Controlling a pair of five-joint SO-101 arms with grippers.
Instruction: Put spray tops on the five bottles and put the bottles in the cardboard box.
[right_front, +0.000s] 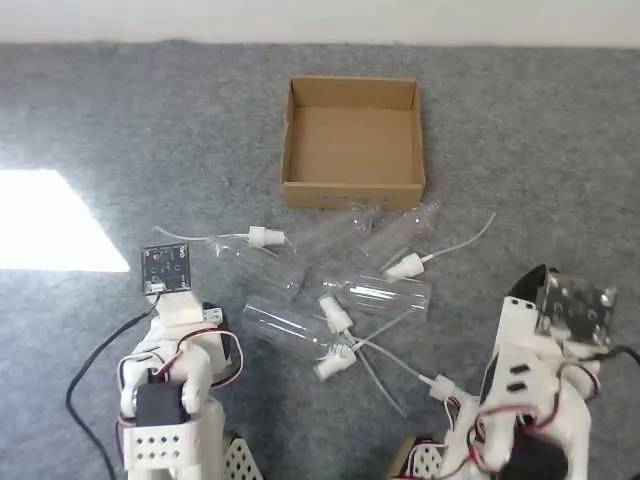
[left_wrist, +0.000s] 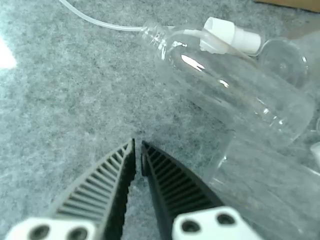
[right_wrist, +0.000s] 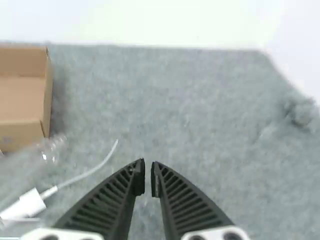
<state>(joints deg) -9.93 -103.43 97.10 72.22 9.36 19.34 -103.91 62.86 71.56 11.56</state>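
The left arm (right_front: 170, 390) is sitting at the near left of the grey carpet (right_front: 100, 120). In its wrist view the left gripper (left_wrist: 138, 146) is hanging just over bare carpet, its jaws together and gripping nothing. A clear bottle (left_wrist: 225, 95) is lying on its side just ahead, its neck open, with a white spray top (left_wrist: 232, 35) resting against its far side.

Toward the middle, five bottles (right_front: 380, 295) are lying in a loose, overlapping cluster. None seems capped, as far as the glare lets me judge. Loose spray tops (right_front: 335, 315) with thin tubes are lying among them. The cardboard box (right_front: 350, 140) is standing open just beyond the cluster, showing only its bare floor.

At the near right the right arm (right_front: 530, 400) is sitting. The right gripper (right_wrist: 147, 167) is pointing over carpet to the right of the box, jaws together with nothing between them.
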